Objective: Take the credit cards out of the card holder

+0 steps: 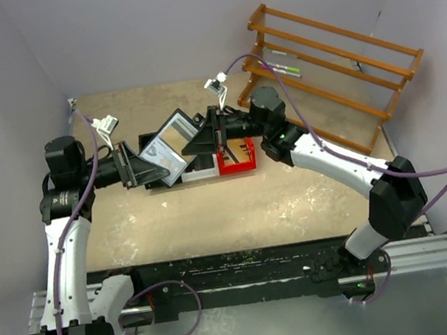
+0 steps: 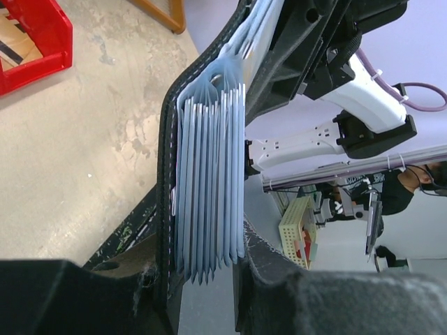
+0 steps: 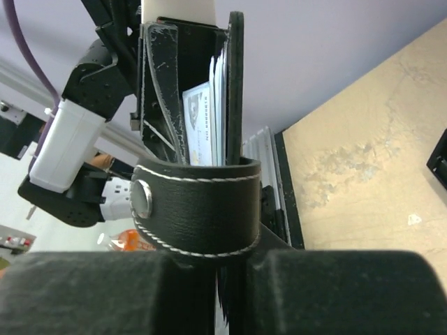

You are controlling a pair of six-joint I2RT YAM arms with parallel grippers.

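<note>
Over the worn tan tabletop (image 1: 237,207), a black folding leather card holder (image 1: 167,149) is hanging between both arms; left gripper (image 1: 134,165) is clamping its body, right gripper (image 1: 203,142) pinching its strap; grey-blue plastic credit cards (image 3: 199,125) inside are facing the left gripper.

Top view looks down; wrist views closely share the card holder (image 1: 165,152).

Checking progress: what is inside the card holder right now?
A fanned stack of pale blue credit cards sits between the black covers of the card holder, one printed face showing. Their lower ends are visible.
</note>
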